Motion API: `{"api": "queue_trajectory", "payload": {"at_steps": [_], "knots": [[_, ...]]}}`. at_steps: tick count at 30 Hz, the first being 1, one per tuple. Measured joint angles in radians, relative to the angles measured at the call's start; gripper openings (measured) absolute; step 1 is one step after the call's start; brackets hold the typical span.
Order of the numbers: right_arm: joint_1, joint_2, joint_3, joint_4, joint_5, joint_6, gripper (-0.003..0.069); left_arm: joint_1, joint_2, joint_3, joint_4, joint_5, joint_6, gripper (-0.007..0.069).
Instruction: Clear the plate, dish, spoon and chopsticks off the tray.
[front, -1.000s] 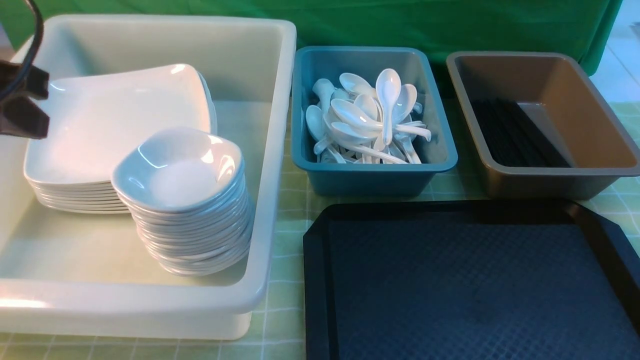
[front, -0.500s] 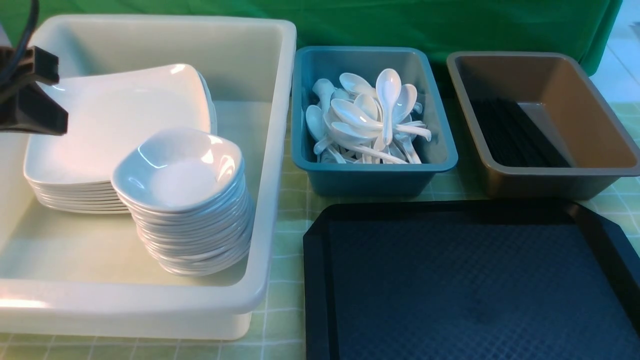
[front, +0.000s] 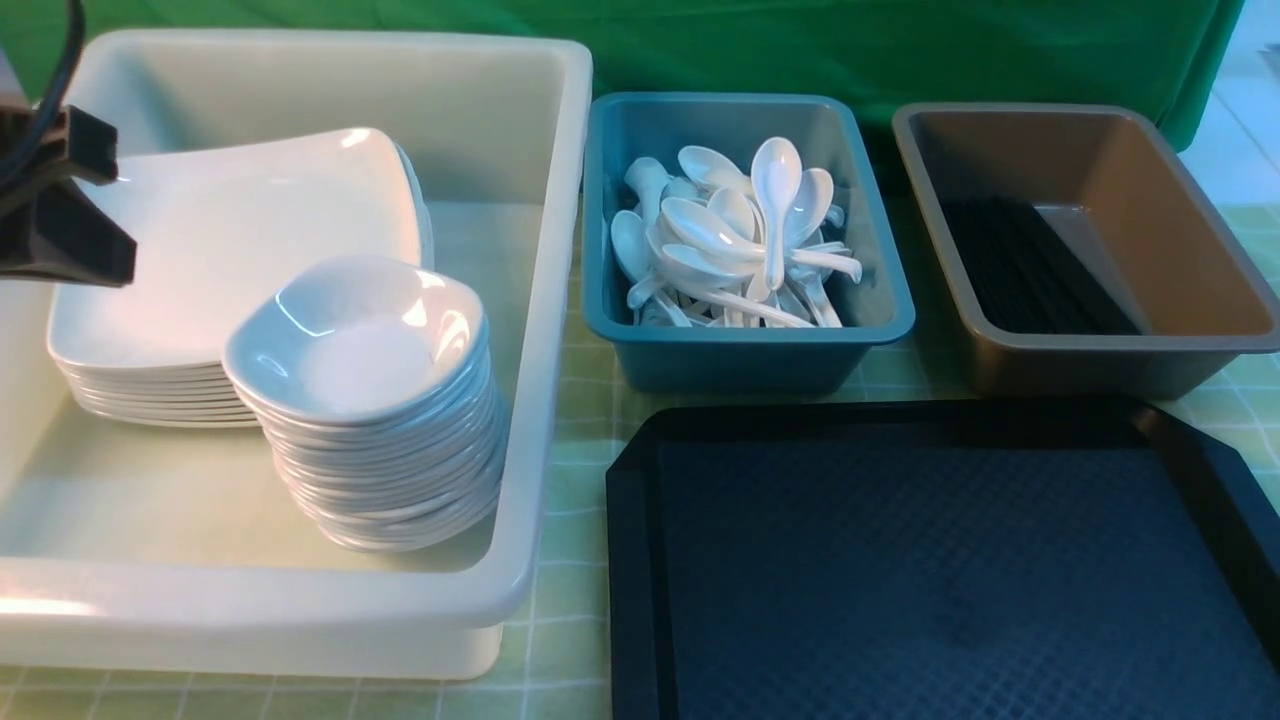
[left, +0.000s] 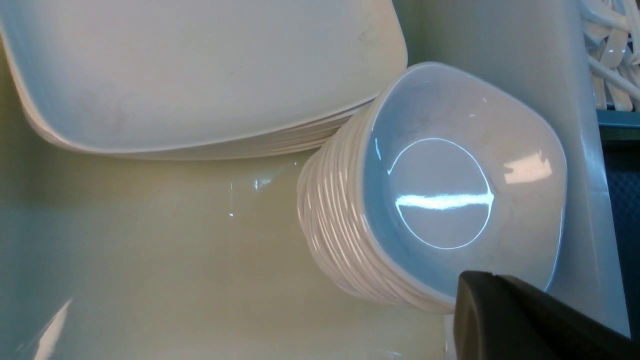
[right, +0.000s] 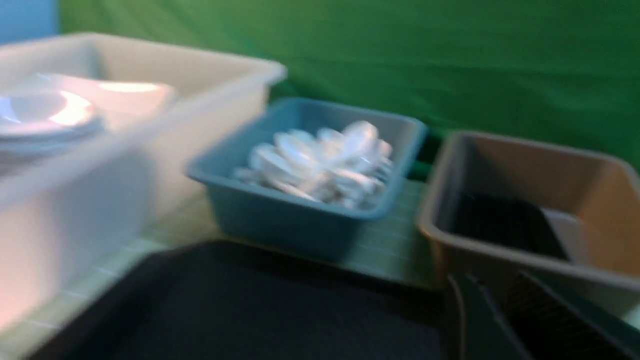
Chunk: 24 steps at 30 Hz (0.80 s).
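So there are three bins behind and to the left of one black tray (front: 940, 570), and the tray's textured surface is bare. The big white tub (front: 540, 300) on the left holds two stacks: one of large square plates (front: 240, 230) and one of small rounded dishes (front: 355, 335) leaning against it. I can't get an exact count on either — the plate edges blur together at around eight or nine, and the dish stack runs well past a dozen. The teal bin (front: 745, 355) in the middle has a jumbled heap of white spoons (front: 735, 235), too tangled to count. The brown bin (front: 1100, 360) on the right has a dark mass of chopsticks (front: 1030, 265) on its left side, with single sticks impossible to pick apart.

The left gripper (front: 65, 215) sits at the far left edge of the front view, over the plate stack, mostly cut off; its fingers are closed with nothing between them. In the left wrist view only one dark finger (left: 525, 320) shows in a corner, above the dish stack.

The right gripper (right: 505, 320) is outside the front view. Its wrist view is badly smeared, but two dark fingers stand apart with a narrow gap, empty, over the tray's corner near the brown bin.
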Motion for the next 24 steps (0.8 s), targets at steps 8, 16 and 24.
{"api": "queue_trajectory", "payload": {"at_steps": [8, 16, 24], "knots": [[-0.252, -0.078, 0.195, 0.001, -0.013, 0.0, 0.0129, 0.0, 0.0, 0.021, 0.057, 0.002, 0.0, -0.0018], [-0.403, -0.16, 0.21, 0.02, 0.009, 0.001, 0.0144, 0.0, 0.0, 0.036, 0.043, -0.012, 0.0, -0.0018], [-0.423, -0.16, 0.21, 0.023, -0.011, 0.001, 0.0159, 0.0, 0.0, 0.038, -0.012, 0.012, -0.001, -0.0018]]}}
